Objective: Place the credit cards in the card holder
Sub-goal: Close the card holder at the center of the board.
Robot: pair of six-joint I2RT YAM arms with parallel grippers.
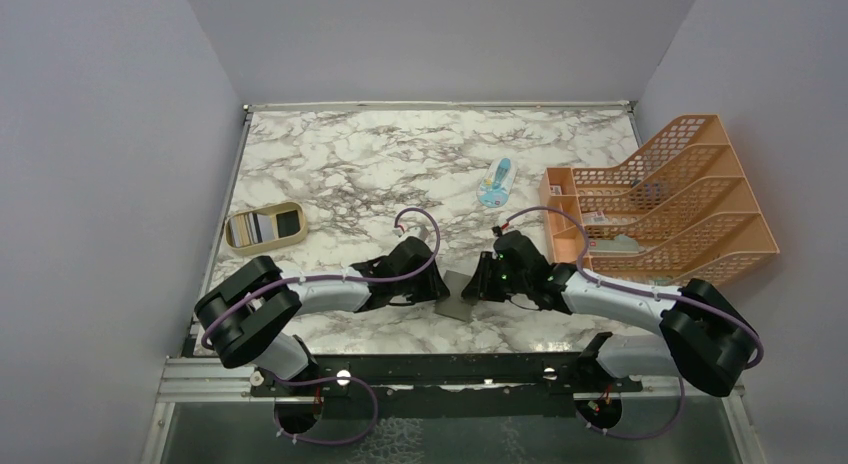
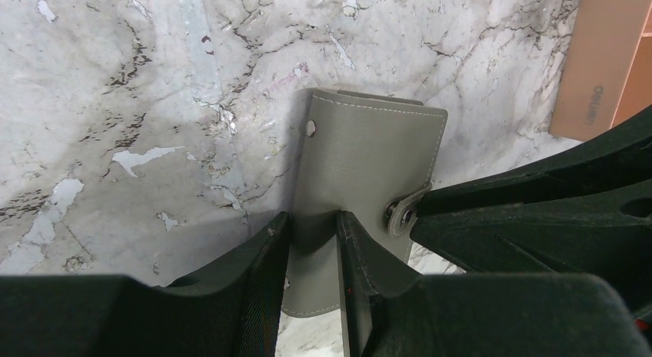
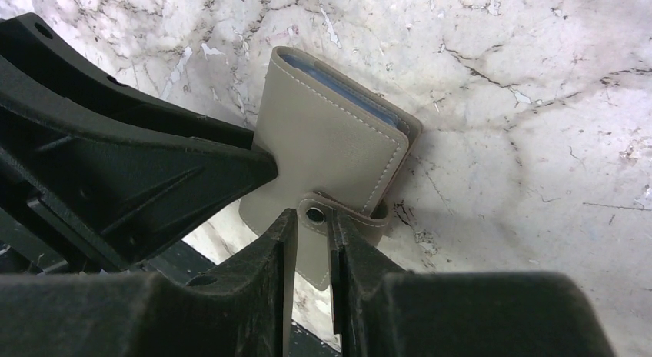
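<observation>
From above, the card holder point(image 1: 458, 296) lies on the marble bench point(image 1: 350, 164) directly between the two sets of fingers. The left fingers point(image 1: 434, 290) meet its left edge and the right fingers point(image 1: 482, 284) its right edge. The credit cards point(image 1: 252, 227) sit in a tan tray point(image 1: 238, 246), well off beyond the left fingers toward the bench's left side. A blue-and-white packet point(image 1: 496, 182) lies farther out past the right fingers. An orange rack point(image 1: 670, 199) stands to their outer side.

In the left wrist view, the left fingers point(image 2: 309, 225) are nearly closed and pinch the near edge of the grey card holder point(image 2: 369, 157), whose cover runs up between the two pads. The rest of it extends away ahead of the fingertips, its far part resting on the bench point(image 2: 115, 80). Just to the right of these fingers, the right fingers point(image 2: 430, 205) reach the tab clasp point(image 2: 401, 211) at the holder's side.

In the right wrist view, the right fingers point(image 3: 311, 222) are drawn in narrow but still parted at the tab clasp point(image 3: 315, 215), its snap stud showing right at the fingertips. The card holder point(image 3: 330, 134) stands tilted ahead of them, with pale blue inner pockets showing along its far top edge. A black finger of the left arm point(image 3: 154, 165) presses against the holder's left side, just beside the right fingers.
</observation>
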